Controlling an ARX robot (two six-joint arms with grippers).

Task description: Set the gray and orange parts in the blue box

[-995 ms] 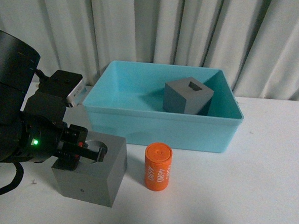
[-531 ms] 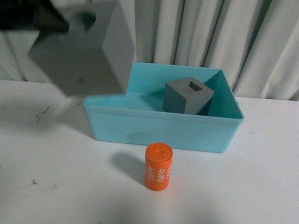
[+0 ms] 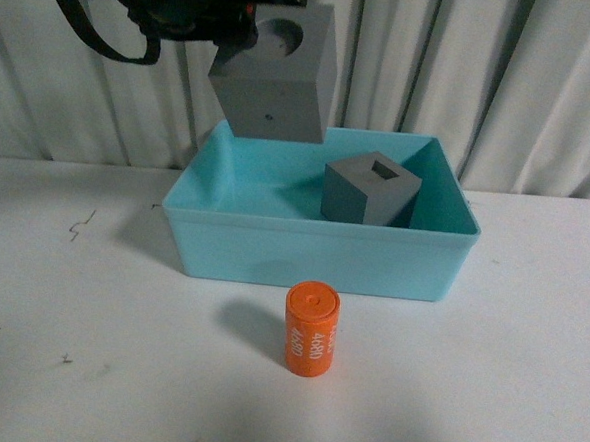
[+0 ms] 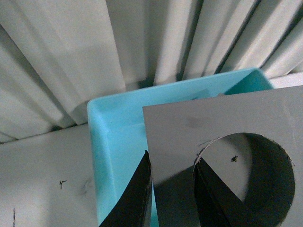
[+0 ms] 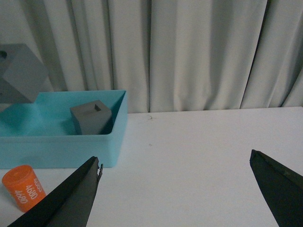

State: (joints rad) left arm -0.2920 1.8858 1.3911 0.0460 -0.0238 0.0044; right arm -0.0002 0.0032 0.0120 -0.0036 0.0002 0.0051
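Left gripper (image 4: 174, 163): the fingers (image 4: 137, 201) are clenched on one wall of the round-recess cube (image 3: 274, 79), one finger on the outer face and the other inside the recess. The grip takes a single wall at one side, not the body of the block.

The round-recess cube hangs clear of everything, tilted with its recess turned partly toward the front camera. In the front view it is high above the rear left part of the blue box (image 3: 313, 257). The square-recess cube (image 3: 370, 189) already lies inside the box, toward the rear right. The orange cylinder (image 3: 311, 331) stands upright on the table (image 3: 526, 375), just in front of the box's front wall.

Right gripper (image 5: 175, 158): fingers spread wide and holding nothing, high over the table to the right of the box.

Assessed risks:
- The one-sided hold may let the cube swing or slip out
- Letting go from this height could make the cube bounce, strike the rim or knock the square-recess cube
- The tilt means it would land on an edge and tumble
- An arm passing low in front could topple the cylinder, which would then roll
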